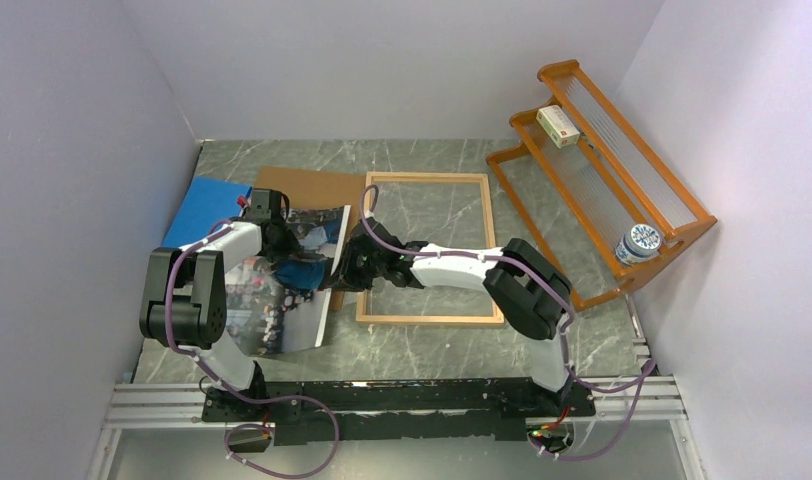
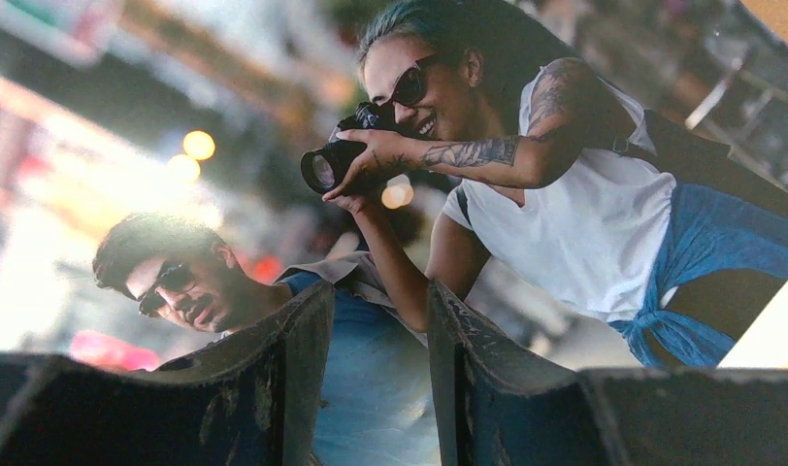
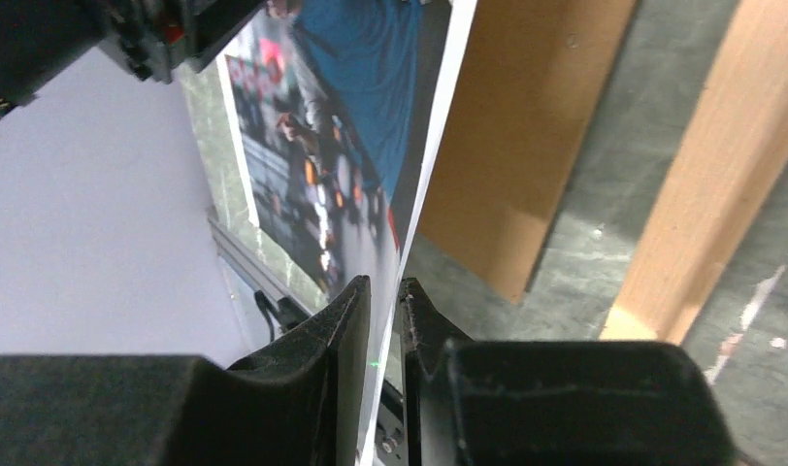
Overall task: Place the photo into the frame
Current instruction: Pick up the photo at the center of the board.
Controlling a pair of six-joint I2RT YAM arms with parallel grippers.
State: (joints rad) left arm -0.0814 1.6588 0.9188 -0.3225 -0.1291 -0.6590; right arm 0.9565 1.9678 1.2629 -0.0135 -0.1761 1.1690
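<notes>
The photo (image 1: pixel 282 312), a colour print of people, lies left of the frame (image 1: pixel 427 180) with its right part curled up off the table. My left gripper (image 1: pixel 282 245) is over the print's upper part. In the left wrist view its fingers (image 2: pixel 378 291) stand apart, close against the picture (image 2: pixel 565 214), with nothing between them. My right gripper (image 1: pixel 344 262) reaches in from the right at the raised edge. In the right wrist view the photo (image 3: pixel 322 146) runs edge-on between the narrow jaws of that gripper (image 3: pixel 383 283), with a thin gap still showing. The frame's wooden border (image 3: pixel 720 165) lies to the right.
A brown hardboard panel (image 1: pixel 312 187) and a blue sheet (image 1: pixel 207 205) lie behind the photo. An orange slatted rack (image 1: pixel 602 170) stands at the back right with a small box (image 1: pixel 558 126) and a can (image 1: pixel 638 243) on it. White walls enclose the table.
</notes>
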